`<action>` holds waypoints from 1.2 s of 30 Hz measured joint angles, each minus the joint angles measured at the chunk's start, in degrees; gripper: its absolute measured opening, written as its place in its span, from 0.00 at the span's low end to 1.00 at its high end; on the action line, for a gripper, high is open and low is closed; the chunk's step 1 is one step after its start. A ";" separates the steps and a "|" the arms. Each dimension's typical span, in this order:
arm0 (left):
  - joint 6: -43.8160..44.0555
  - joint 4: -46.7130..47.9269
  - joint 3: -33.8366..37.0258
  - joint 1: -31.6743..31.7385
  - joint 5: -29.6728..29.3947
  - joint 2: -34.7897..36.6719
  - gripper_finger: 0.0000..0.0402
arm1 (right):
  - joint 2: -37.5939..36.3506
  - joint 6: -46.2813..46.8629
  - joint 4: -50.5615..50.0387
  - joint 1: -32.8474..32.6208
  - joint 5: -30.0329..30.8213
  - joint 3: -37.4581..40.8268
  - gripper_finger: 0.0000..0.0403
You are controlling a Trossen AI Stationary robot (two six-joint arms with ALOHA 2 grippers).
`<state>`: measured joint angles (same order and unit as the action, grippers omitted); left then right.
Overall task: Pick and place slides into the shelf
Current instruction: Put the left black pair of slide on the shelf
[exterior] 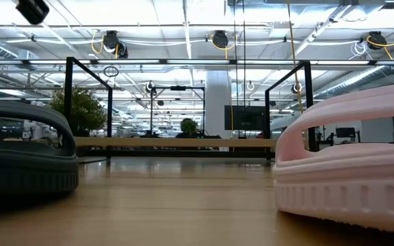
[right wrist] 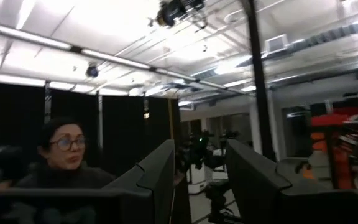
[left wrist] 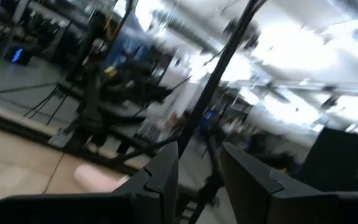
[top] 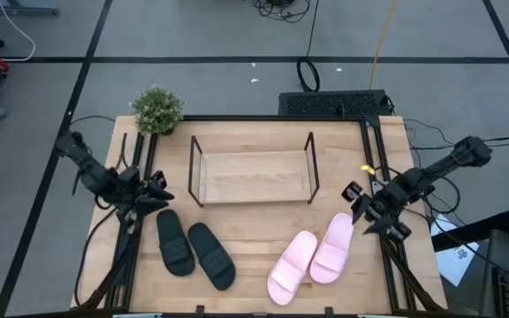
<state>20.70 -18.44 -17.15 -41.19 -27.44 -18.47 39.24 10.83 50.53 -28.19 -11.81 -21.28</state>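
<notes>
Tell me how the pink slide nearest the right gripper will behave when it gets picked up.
The pink slide looks like thick moulded foam, so probably light for its size. Its wide arched strap suggests it will flex a little under the fingers, not flop. It lies flat on its ribbed sole, touching the other pink slide, so pushing may nudge both; rolling seems unlikely. The right gripper is open beside it.

No text or label is readable anywhere.

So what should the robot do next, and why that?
Probably lower the left hand onto the nearest black slide. All four slides, black and pink, lie on the table in front of the shelf, which holds nothing yet. Both hands hover open at the table's sides, gripping nothing, and the left one is right beside that slide. The right hand could equally start with pink.
</notes>
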 joint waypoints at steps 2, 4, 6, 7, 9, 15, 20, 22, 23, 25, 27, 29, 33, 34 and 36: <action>0.46 3.54 -4.86 -1.73 -2.05 -5.34 0.29 | 5.02 -2.43 -1.41 -2.21 0.02 -4.54 0.33; 0.99 6.61 -10.19 -3.56 -3.90 -11.46 0.29 | 9.80 -4.53 -4.85 -4.23 0.04 -9.41 0.33; 1.09 9.86 -15.79 -5.55 -4.97 -17.71 0.29 | 14.20 -6.52 -8.55 -6.15 0.05 -14.31 0.33; 1.58 11.78 -18.70 -6.60 -5.51 -20.79 0.29 | 16.21 -7.60 -10.45 -7.03 0.13 -16.69 0.33; 3.09 16.61 -24.74 -8.79 -6.54 -26.87 0.29 | 20.07 -9.88 -13.49 -8.87 1.90 -20.71 0.33; 15.76 34.77 -40.74 -15.39 -8.71 -43.66 0.29 | 28.87 -18.60 -18.14 -13.43 14.09 -28.34 0.33; 29.66 46.25 -50.89 -18.43 -8.82 -56.03 0.29 | 34.99 -25.64 -18.28 -15.36 27.42 -31.25 0.33; 34.65 51.51 -54.49 -18.83 -8.84 -60.24 0.29 | 37.87 -27.43 -18.26 -15.47 32.61 -32.54 0.33; 36.84 54.05 -56.08 -18.84 -8.80 -62.20 0.29 | 39.39 -28.18 -18.21 -15.41 34.23 -33.20 0.33; 40.23 58.80 -59.04 -18.80 -8.89 -65.52 0.29 | 42.52 -28.94 -18.34 -15.38 36.37 -34.58 0.33; 41.70 62.58 -61.39 -18.47 -9.54 -68.36 0.29 | 45.78 -29.58 -18.36 -15.29 37.47 -36.38 0.33; 42.79 65.26 -63.01 -17.81 -9.79 -70.99 0.29 | 48.52 -30.64 -18.39 -15.29 37.50 -38.06 0.33; 43.20 66.30 -63.80 -15.88 -9.97 -74.55 0.29 | 52.63 -31.46 -18.19 -15.31 37.46 -40.40 0.33; 43.29 66.27 -63.80 -15.43 -10.01 -75.39 0.29 | 53.38 -31.17 -18.19 -15.31 37.39 -40.54 0.33; 43.29 65.85 -63.80 -14.36 -9.91 -77.23 0.29 | 54.63 -30.12 -18.28 -15.31 37.34 -40.54 0.33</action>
<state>63.99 47.41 -80.95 -55.55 -37.35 -95.70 93.87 -19.28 32.25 -43.51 25.53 -61.82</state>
